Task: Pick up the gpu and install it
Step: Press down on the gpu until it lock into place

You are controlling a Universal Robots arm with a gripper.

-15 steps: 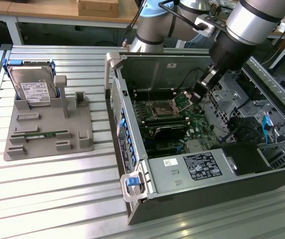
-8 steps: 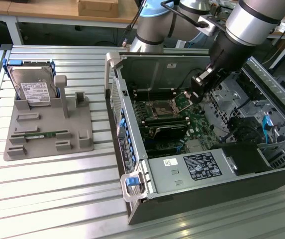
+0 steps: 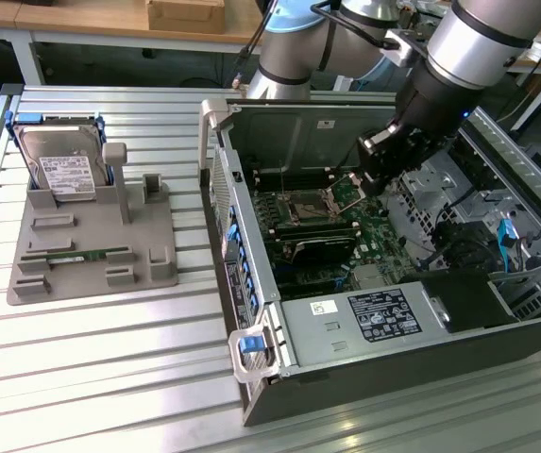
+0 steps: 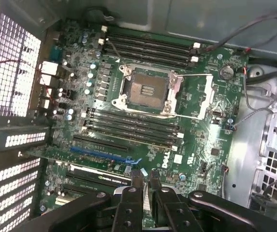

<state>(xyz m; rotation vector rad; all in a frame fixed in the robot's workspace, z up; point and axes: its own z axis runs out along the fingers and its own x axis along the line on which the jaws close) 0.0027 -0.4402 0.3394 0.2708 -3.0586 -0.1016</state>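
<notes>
So my gripper (image 4: 146,182) is hanging inside the open PC case (image 3: 251,283), over the motherboard (image 4: 196,145) near the CPU socket (image 4: 145,92). My fingers are only a narrow gap apart, most likely with something thin pinched between them. The gpu (image 3: 322,247) sits edge-up on the board just past the socket, apart from my fingertips.

The Universal Robots arm (image 3: 478,42) is reaching down from the exterior view's upper right, its silver and black wrist angling toward the exterior view's left. The gripper (image 4: 145,180) is pointing downward, its two black fingers (image 4: 137,181) standing close together with only a narrow gap showing between the tips, and its dark linkages are spreading out behind them.
</notes>
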